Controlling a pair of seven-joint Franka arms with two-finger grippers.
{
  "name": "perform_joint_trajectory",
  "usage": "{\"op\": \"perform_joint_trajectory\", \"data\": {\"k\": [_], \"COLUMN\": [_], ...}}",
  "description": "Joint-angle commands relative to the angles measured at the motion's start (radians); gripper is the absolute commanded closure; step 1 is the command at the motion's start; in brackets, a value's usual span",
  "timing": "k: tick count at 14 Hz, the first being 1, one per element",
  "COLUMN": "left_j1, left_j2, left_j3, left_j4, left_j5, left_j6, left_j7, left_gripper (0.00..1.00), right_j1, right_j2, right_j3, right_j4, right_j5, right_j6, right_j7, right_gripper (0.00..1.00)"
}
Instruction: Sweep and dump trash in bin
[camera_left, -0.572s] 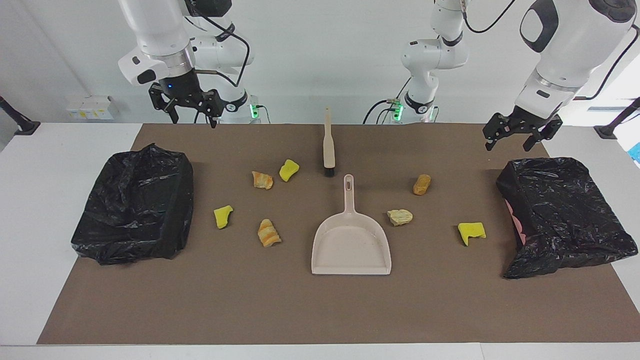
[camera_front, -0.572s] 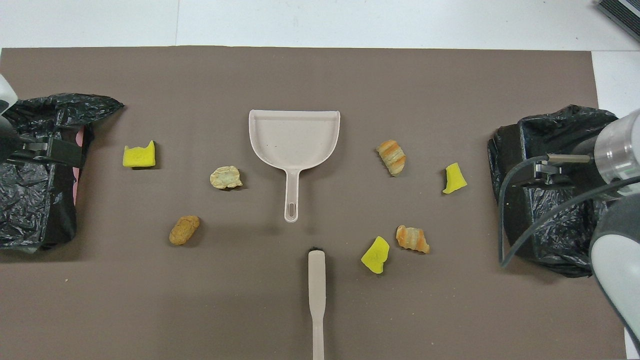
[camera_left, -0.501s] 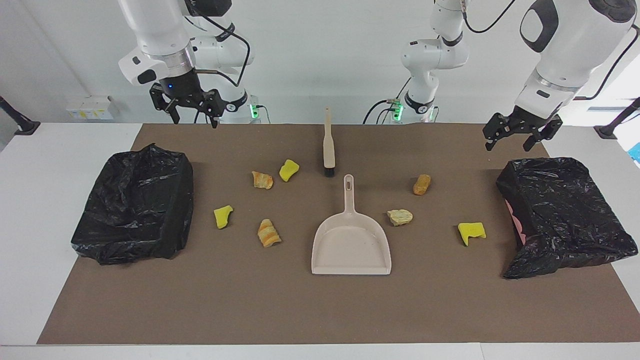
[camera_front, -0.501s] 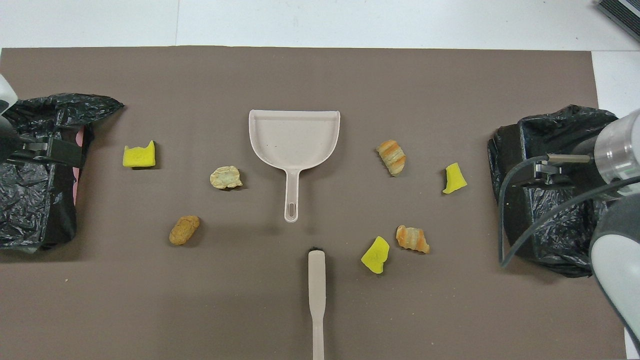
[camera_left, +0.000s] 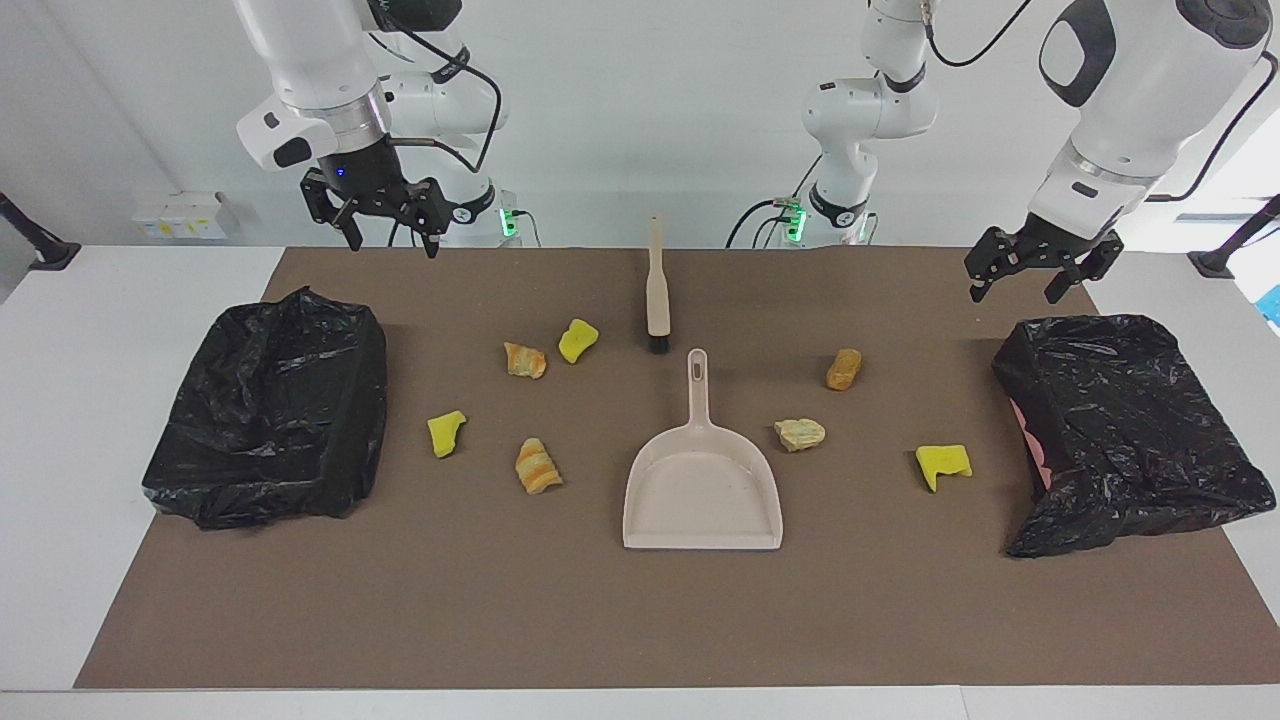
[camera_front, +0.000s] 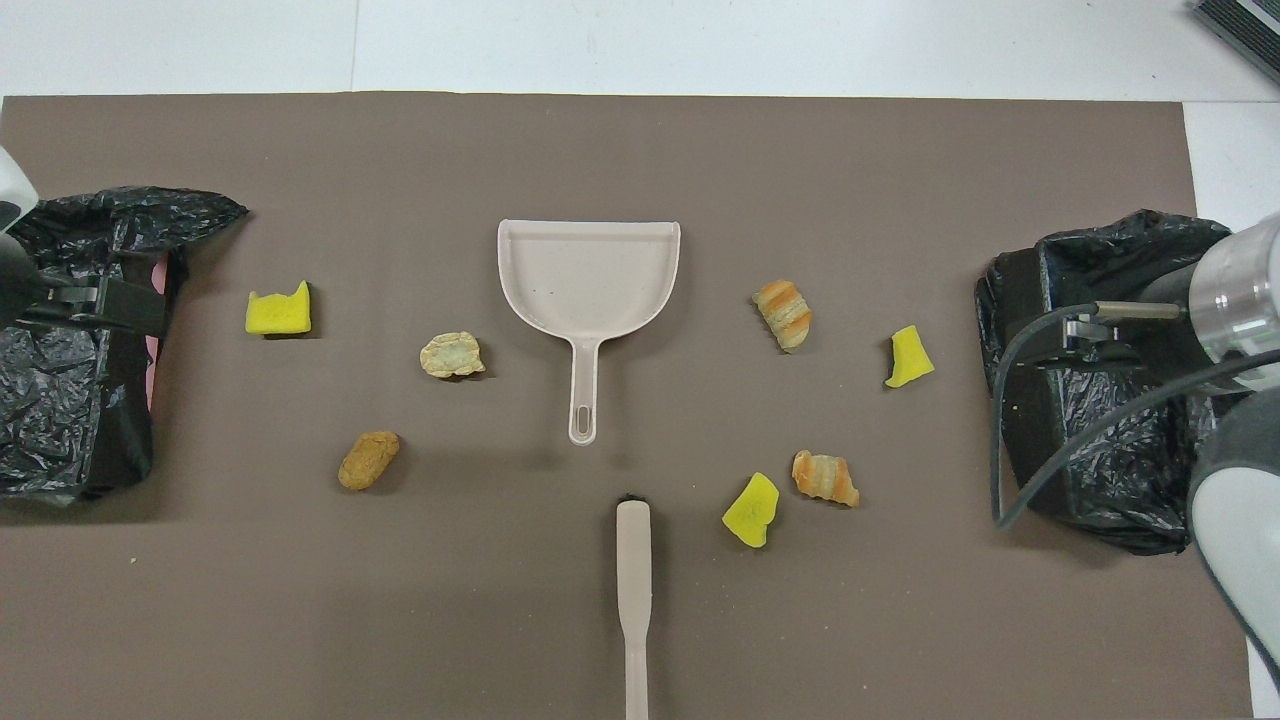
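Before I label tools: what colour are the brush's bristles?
Black, on the beige brush; clearest in the facing view.

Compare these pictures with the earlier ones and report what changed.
Only the right gripper shifted slightly toward the table's middle, open and empty above the mat's edge. The left gripper hangs open as before; trash, dustpan and brush lie unmoved.

Bare brown mat (camera_left: 600, 620) lies open along the edge farthest from the robots. Mid-table, scattered trash scraps (camera_left: 538, 466) flank the dustpan (camera_left: 702, 490) and brush (camera_left: 656, 290); black-bagged bins (camera_left: 265, 410) block both ends.
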Motion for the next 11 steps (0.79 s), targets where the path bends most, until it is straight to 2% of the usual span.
{"op": "perform_joint_trajectory", "data": {"k": [1,8,11], "left_j1": [0.007,-0.012,-0.067], "left_j2": [-0.031,-0.031,-0.031], "left_j3": [-0.002,-0.01,-0.013], "left_j4": [-0.034,-0.05,-0.063], "left_j5": [0.014,0.011,0.009], "left_j6": [0.0,0.003,0.005], "left_j7": [0.016,0.022,0.011], "left_gripper": [0.0,0.0,0.0], "right_j1": [-0.018,-0.041,-0.031], "right_j2": [-0.012,-0.005,0.014], "right_j3": [-0.002,-0.005,0.0], "right_j4": [-0.018,-0.013,0.02], "right_j5": [0.024,0.026,0.023], "right_j6": [0.021,0.034,0.041], "right_j7": [-0.002,0.004,0.006], "right_gripper": [0.0,0.0,0.0]}}
